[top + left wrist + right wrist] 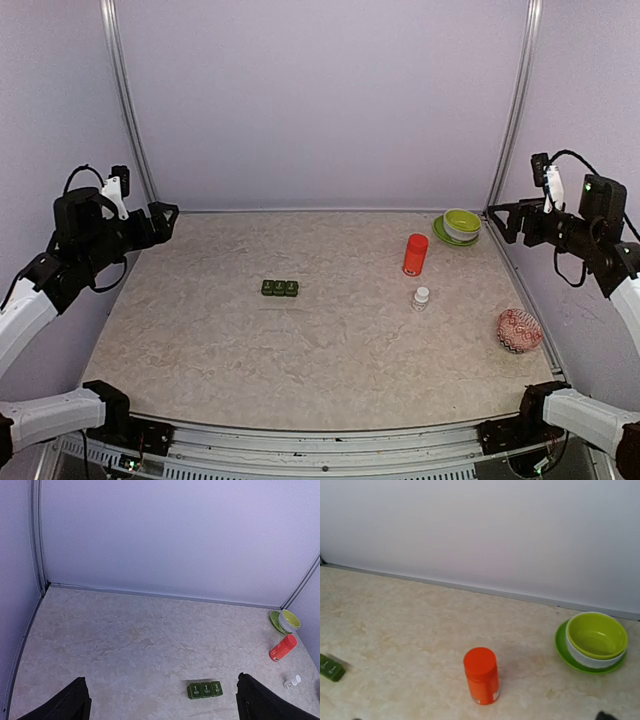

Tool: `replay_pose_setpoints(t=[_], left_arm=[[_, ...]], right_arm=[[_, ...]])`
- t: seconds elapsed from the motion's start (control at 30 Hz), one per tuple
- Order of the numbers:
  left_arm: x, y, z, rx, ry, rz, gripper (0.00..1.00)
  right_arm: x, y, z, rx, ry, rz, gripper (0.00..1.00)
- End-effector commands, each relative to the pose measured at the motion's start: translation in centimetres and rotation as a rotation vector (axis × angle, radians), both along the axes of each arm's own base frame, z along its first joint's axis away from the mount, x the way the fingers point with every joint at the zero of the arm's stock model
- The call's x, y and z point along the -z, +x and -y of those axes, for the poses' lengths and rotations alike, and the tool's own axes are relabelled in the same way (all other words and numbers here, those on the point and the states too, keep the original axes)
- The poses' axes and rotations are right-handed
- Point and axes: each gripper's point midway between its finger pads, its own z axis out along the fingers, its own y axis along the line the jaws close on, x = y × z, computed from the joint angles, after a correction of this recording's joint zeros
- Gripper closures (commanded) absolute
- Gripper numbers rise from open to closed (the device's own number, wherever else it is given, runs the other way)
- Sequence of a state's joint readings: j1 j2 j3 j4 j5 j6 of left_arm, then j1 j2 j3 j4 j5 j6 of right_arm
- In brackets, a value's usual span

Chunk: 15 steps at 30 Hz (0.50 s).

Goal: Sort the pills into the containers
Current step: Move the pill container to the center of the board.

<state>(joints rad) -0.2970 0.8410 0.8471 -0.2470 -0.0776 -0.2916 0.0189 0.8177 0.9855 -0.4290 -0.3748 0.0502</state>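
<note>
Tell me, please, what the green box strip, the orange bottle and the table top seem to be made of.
The green box strip: probably opaque plastic, dull dark green, with white printed marks on the lids. The orange bottle: likely plastic, smooth, slightly glossy, one even colour. The table top: matte, marbled beige pattern; laminate or stone-look sheet, cannot tell which.

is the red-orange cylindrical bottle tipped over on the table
No, the red-orange cylindrical bottle stands upright on the marbled tabletop, its round top facing up.
</note>
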Motion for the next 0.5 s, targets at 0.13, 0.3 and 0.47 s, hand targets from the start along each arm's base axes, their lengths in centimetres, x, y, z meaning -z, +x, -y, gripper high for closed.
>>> replay_pose_setpoints(t=[0.13, 0.3, 0.47], left_arm=[[-2.3, 0.5, 1.3, 0.041, -0.066, 0.046, 0.01], [-1.8, 0.9, 2.3, 0.066, -0.078, 0.029, 0.01], [-1.4, 0.8, 3.2, 0.085, -0.082, 0.017, 0.01]], right_arm=[[-1.0, -0.5, -0.8, -0.070, 0.006, 0.013, 0.00], [-1.0, -0.6, -1.6, -0.116, 0.048, 0.014, 0.00], [-1.4, -1.1, -2.3, -0.148, 0.140, 0.011, 0.00]])
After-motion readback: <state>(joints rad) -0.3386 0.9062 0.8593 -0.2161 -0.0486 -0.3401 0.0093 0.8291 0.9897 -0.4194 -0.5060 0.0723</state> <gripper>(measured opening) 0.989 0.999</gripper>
